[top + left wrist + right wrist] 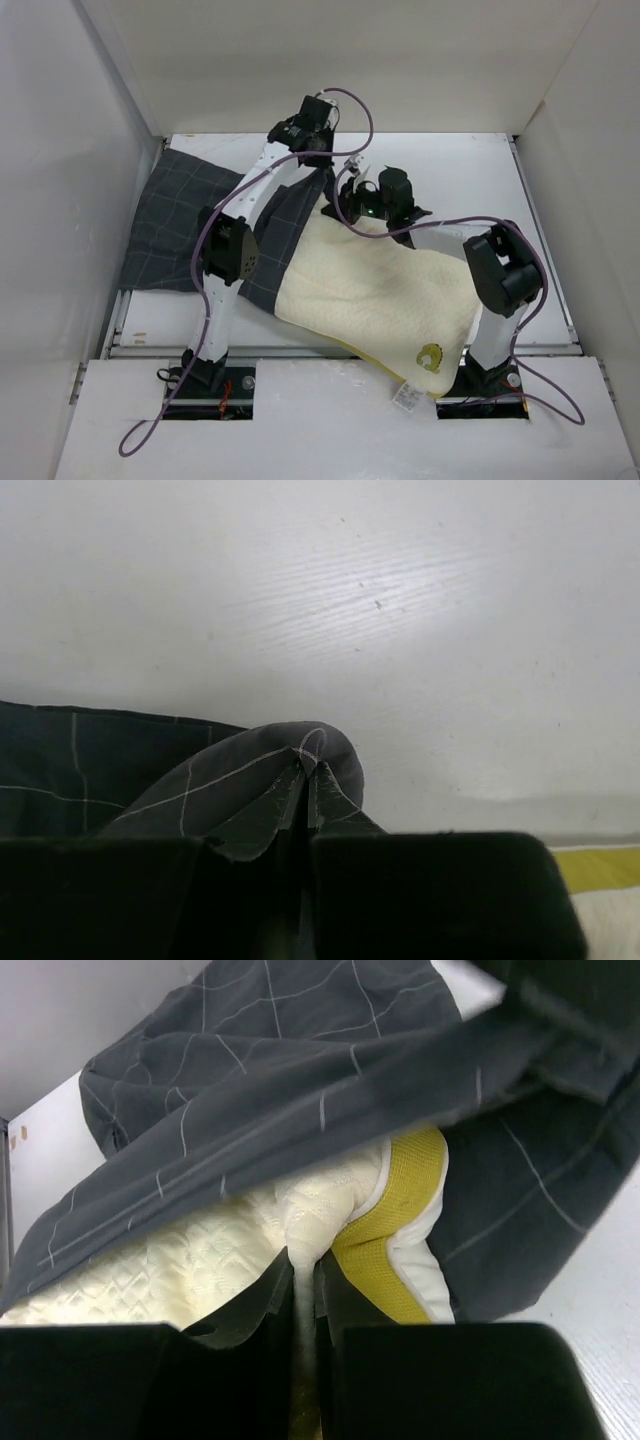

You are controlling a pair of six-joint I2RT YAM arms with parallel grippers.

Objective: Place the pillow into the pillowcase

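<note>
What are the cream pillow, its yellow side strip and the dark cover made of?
The pillow looks like soft quilted cloth over padding: matte cream with stitched diamonds. Its yellow side band seems a mesh knit, judging by its fine pitted texture. The pillowcase appears to be thin woven fabric, matte charcoal with pale grid lines; it drapes and folds loosely.

Both arms reach forward, left end effector (pixel 308 775) and right end effector (pixel 303 1260) pinched closed
</note>
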